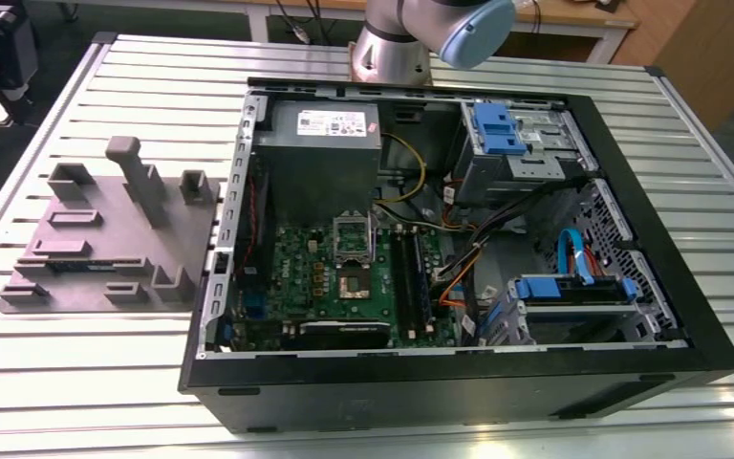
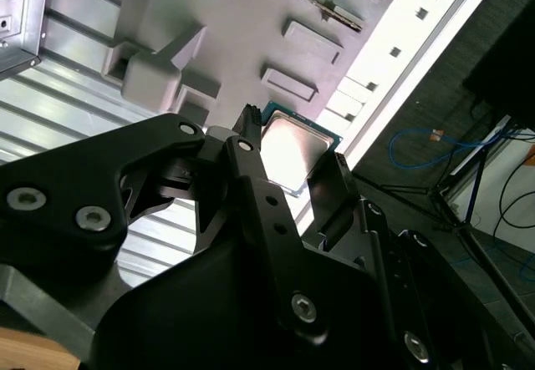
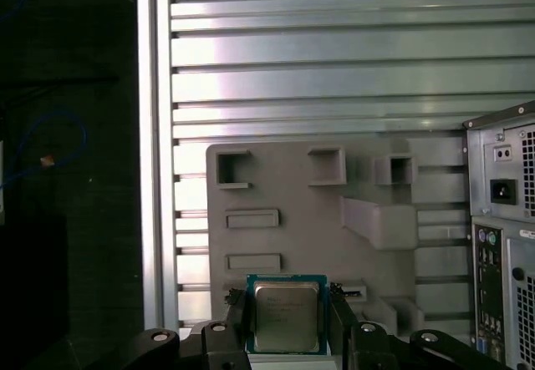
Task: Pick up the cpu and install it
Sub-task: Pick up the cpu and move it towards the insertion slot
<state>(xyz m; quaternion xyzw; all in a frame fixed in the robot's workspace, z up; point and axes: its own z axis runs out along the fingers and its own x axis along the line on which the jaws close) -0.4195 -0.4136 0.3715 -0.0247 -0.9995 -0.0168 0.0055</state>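
Observation:
The cpu [image 3: 286,316], a small square chip with a silver top and green edge, sits between my two black fingers [image 3: 236,318] in both wrist views. My gripper [image 3: 287,305] is shut on it, one finger on each side edge. The chip [image 2: 294,146] and gripper [image 2: 291,154] hang well above the grey tray [image 3: 292,186]. In the exterior view the tray [image 1: 112,239] lies on the slatted table, to the left of the open computer case. The dark socket frame [image 1: 352,277] sits on the green motherboard inside the case.
The open black case [image 1: 469,363] holds a grey power supply [image 1: 322,129], blue drive bays [image 1: 507,129], cables and memory slots. Its rear panel [image 3: 506,245] shows beside the tray. My arm's base [image 1: 399,48] stands behind the case. The table edge [image 3: 155,178] borders dark floor.

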